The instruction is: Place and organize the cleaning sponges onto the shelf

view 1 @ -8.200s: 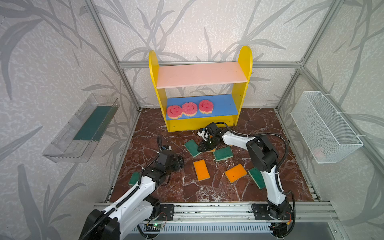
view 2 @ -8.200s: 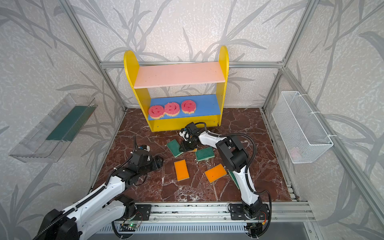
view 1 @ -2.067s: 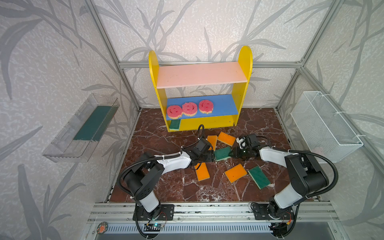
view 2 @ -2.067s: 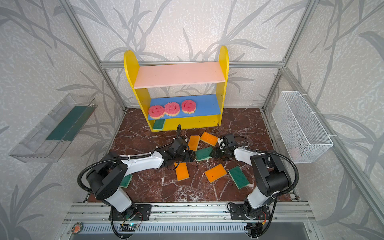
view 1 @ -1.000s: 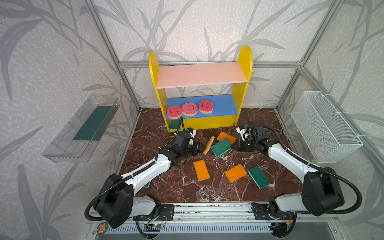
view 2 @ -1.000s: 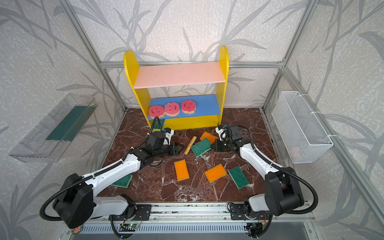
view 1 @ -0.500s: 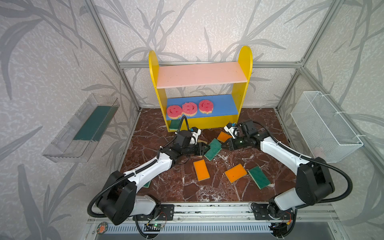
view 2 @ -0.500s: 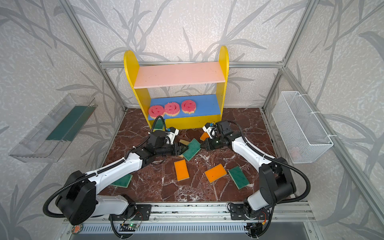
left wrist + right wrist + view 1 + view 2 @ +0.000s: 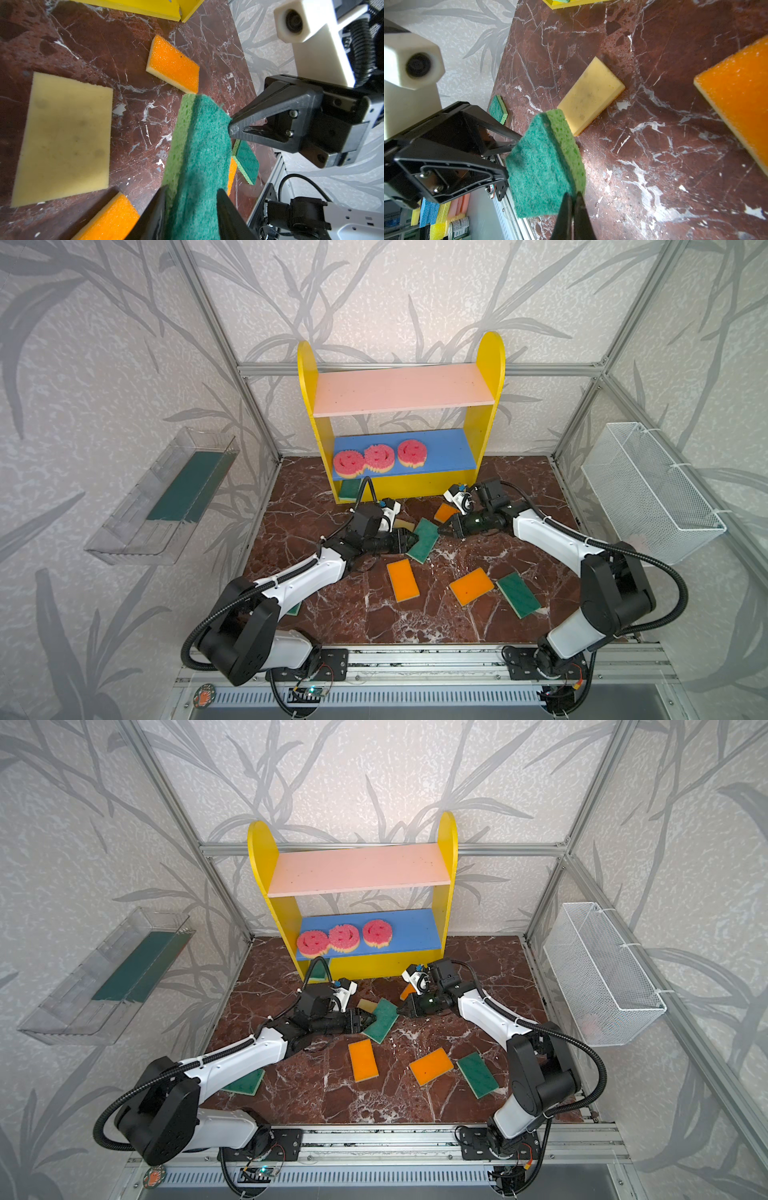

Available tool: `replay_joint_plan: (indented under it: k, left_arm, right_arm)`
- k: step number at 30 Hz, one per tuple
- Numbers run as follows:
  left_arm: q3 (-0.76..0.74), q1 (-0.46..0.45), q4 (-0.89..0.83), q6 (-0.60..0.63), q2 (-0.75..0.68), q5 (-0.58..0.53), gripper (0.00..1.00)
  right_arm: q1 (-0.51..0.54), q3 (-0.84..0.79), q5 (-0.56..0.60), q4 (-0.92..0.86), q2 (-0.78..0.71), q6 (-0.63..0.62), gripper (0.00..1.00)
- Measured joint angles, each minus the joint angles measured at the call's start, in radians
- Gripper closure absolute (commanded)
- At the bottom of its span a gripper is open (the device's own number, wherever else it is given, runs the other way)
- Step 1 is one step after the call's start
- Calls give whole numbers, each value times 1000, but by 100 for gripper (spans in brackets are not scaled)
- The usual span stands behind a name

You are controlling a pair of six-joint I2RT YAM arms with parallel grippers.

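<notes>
The left gripper (image 9: 409, 540) fingers are part open around the green-topped sponge (image 9: 424, 539), a fibrous scouring face over porous foam, at frame centre below the shelf (image 9: 407, 489). The right gripper (image 9: 446, 529) fingers are together, tips touching its opposite edge. A rectangular sponge turned yellow foam up (image 9: 402, 524) lies just beside.

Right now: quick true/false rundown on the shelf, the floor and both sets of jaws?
1. Three pink smiley sponges sit on the blue middle board. True.
2. The pink upper board holds a stack of sponges. False: nothing lies on it.
3. The left gripper has its jaws clamped on a green-topped sponge. False: they are still part open around it.
4. The right gripper has its jaws wide open. False: shut, tips at that sponge's other end.
5. The floor is cleared of sponges. False: an orange sponge, among others, lies there.
</notes>
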Motion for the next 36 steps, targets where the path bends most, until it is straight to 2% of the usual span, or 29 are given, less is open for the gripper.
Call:
replay_joint_plan:
  k: [5, 6, 7, 10, 14, 17, 18, 20, 25, 26, 29, 30, 36]
  left_arm:
    - [-13, 0, 21, -6, 21, 3, 74]
    - [-15, 0, 26, -14, 28, 5, 84]
    - [-18, 0, 33, -21, 34, 8, 100]
    - [-23, 1, 40, -29, 46, 13, 100]
    - [-26, 1, 46, -42, 48, 14, 100]
    - [-26, 0, 61, -56, 54, 11, 100]
    - [-26, 0, 66, -61, 56, 7, 100]
    - [-26, 2, 79, -75, 60, 0, 100]
    - [-44, 18, 118, -121, 63, -44, 100]
    - [-50, 24, 123, -134, 63, -61, 100]
    - [-66, 34, 139, -165, 63, -111, 100]
    - [-72, 36, 149, -179, 63, -131, 100]
    - [-86, 40, 189, -234, 63, -184, 100]
  right_arm:
    - [1, 31, -5, 5, 11, 2, 100]
    - [1, 37, -5, 7, 17, 3, 100]
    - [0, 42, -3, 7, 24, 4, 100]
    - [0, 46, 0, 14, 42, 5, 97]
    - [0, 50, 6, 19, 52, 12, 80]
    - [2, 69, 8, 26, 54, 16, 52]
    - [3, 74, 10, 28, 54, 19, 45]
    - [5, 79, 19, 38, 54, 20, 37]
    - [5, 56, 50, 77, 47, 53, 35]
    - [4, 37, 53, 95, 38, 63, 37]
    - [5, -58, 62, 163, -1, 111, 52]
    - [7, -91, 63, 186, -13, 128, 53]
    - [80, -188, 76, 279, -21, 194, 47]
